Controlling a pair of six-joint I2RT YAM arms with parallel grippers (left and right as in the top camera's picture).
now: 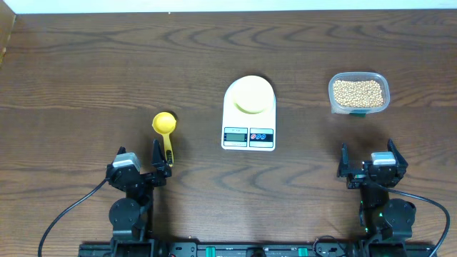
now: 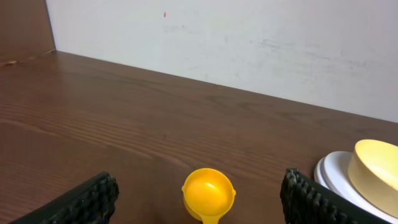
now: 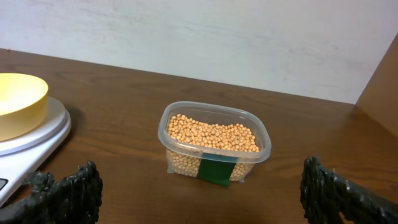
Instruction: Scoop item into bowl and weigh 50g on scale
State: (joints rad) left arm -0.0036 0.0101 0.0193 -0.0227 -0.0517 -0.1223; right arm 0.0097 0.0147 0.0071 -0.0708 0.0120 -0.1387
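Beans [image 3: 211,134] fill a clear tub [image 3: 266,149] with a green label [image 3: 217,172], on the right side of the table [image 1: 86,64] and well apart from the scale [image 1: 248,135]. The scale sits mid-table, display toward the arms, with the bowl [image 1: 250,94] on its top. A yellow scoop [image 1: 164,123] lies left of the scale, handle pointing back toward the left gripper [image 1: 140,160], whose fingers are spread wide and grip nothing. The right gripper [image 1: 368,160], near the front edge in line with the tub, is likewise spread wide and grips nothing.
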